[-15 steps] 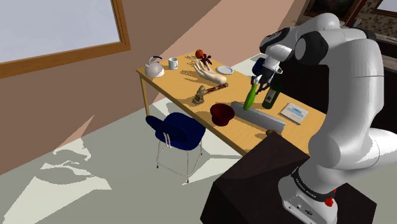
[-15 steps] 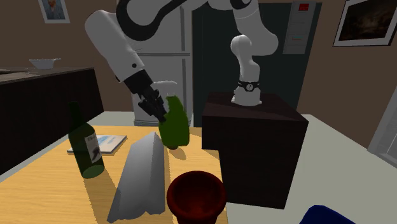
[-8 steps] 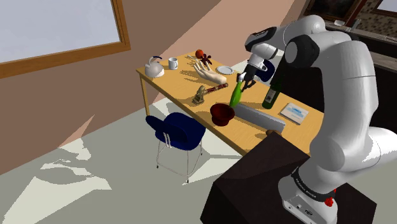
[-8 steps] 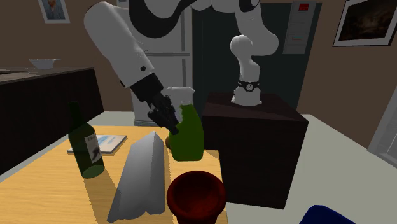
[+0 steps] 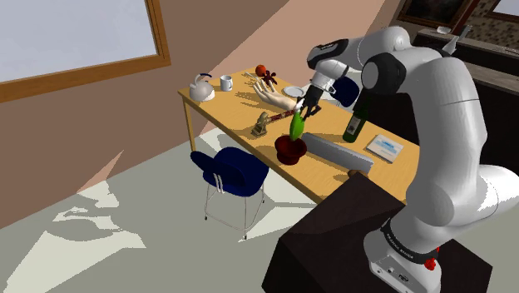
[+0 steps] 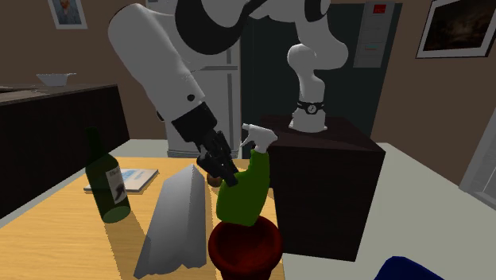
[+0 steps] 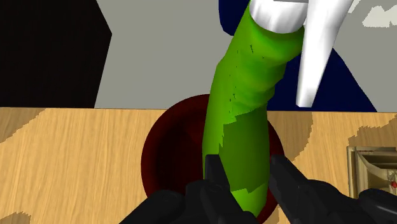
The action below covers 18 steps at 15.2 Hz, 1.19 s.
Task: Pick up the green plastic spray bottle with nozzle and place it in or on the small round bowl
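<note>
My black gripper [image 7: 243,172] is shut on a green spray bottle [image 7: 245,124] with a white nozzle [image 6: 260,135]. The bottle [image 6: 244,189] hangs tilted, its base just over the dark red round bowl [image 6: 245,246] near the table's front edge. In the shoulder view the gripper [image 5: 303,111] holds the bottle [image 5: 296,126] directly above the bowl [image 5: 290,149]. Through the wrist view the bowl [image 7: 167,159] lies right behind the bottle. I cannot tell whether the base touches the bowl.
A grey folded sheet [image 6: 176,216] lies beside the bowl. A dark green wine bottle [image 6: 106,181] and a book [image 6: 135,179] sit further along the wooden table [image 5: 233,112]. A kettle [image 5: 201,86], mug [image 5: 225,82], plate [image 5: 293,91] and figurines occupy the far end. A blue chair [image 5: 229,171] stands by the table.
The arm has carried the spray bottle from above the grey sheet toward the table's front edge, and it now hangs over the red bowl. The grip stayed shut.
</note>
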Motion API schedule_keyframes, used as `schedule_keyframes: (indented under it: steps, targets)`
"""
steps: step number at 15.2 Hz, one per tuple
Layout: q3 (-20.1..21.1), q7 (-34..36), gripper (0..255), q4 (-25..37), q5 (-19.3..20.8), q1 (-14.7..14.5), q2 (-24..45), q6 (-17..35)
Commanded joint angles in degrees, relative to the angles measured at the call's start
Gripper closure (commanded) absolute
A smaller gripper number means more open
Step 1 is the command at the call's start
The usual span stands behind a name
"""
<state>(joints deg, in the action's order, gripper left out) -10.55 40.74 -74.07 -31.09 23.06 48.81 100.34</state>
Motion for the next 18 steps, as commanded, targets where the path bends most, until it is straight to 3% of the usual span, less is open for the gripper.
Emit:
schedule_keyframes:
  steps: [1, 17, 18]
  targets:
    - [0.1, -0.3, 255, 0.2, -0.2, 0.0, 1.1, 0.9]
    - [0.7, -1.7, 255, 1.0, -0.9, 0.2, 5.4, 4.1]
    - [0.7, -1.7, 0, 1.0, -0.9, 0.2, 5.4, 4.1]
